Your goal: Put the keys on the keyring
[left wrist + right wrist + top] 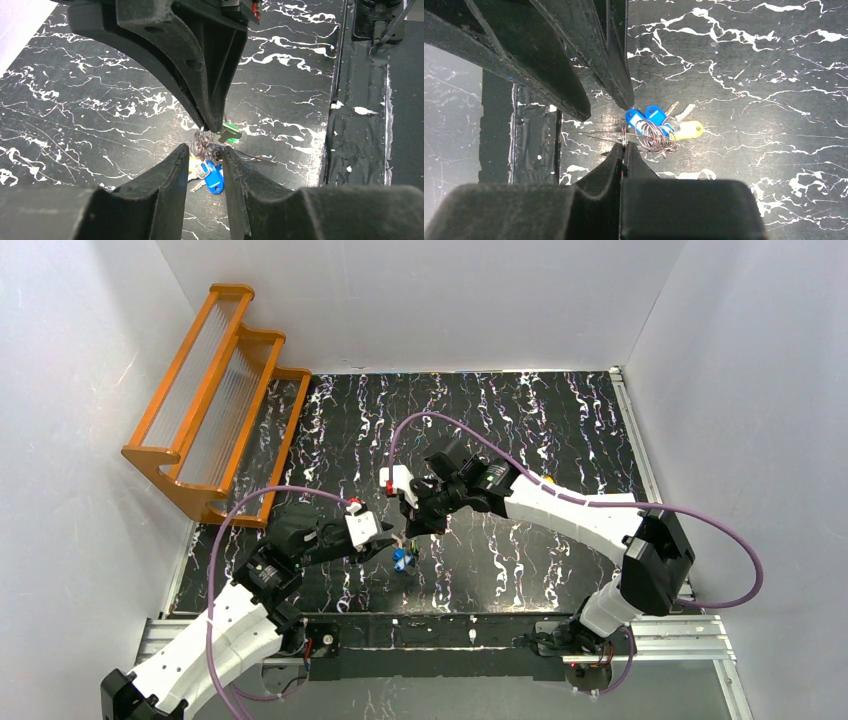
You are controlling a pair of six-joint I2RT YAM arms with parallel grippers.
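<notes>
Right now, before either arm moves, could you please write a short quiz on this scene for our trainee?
1. True or false: the right gripper stands open.
2. In the left wrist view, which key sits beside the right gripper's tip? A the red key; B the green key; C the white key.
3. How many blue key heads show in the right wrist view?
Key: 1 false, it is shut on the keyring; 2 B; 3 two.
</notes>
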